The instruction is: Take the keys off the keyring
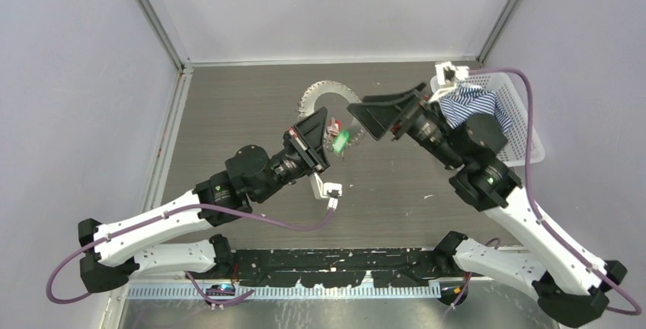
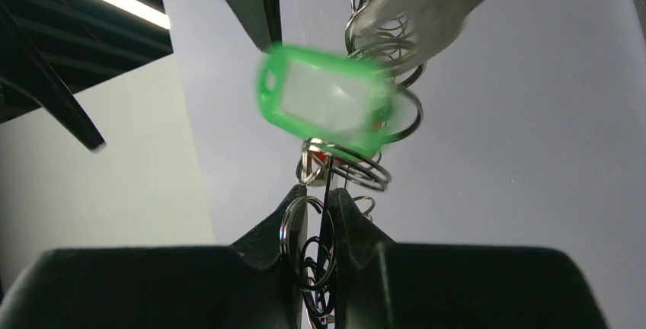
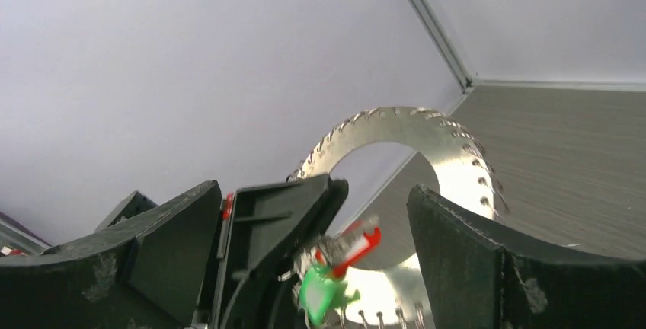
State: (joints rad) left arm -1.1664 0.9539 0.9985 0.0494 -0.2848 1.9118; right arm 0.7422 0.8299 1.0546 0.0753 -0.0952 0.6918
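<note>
Left gripper (image 2: 324, 196) is clenched on the keyring (image 2: 358, 173), raised over the desk (image 1: 228, 116). Just beyond that gripper spreads a big flat silvery ring, seemingly the rest of the keyring; a green tag (image 1: 340, 141) dangles right of that gripper. Further right, the right gripper (image 3: 314, 192) gapes, released, grasping nothing.

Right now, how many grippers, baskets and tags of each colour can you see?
Grippers: 2 (left gripper, right gripper)
Green tag: 1
Red tag: 1
Basket: 1
Total: 5
</note>
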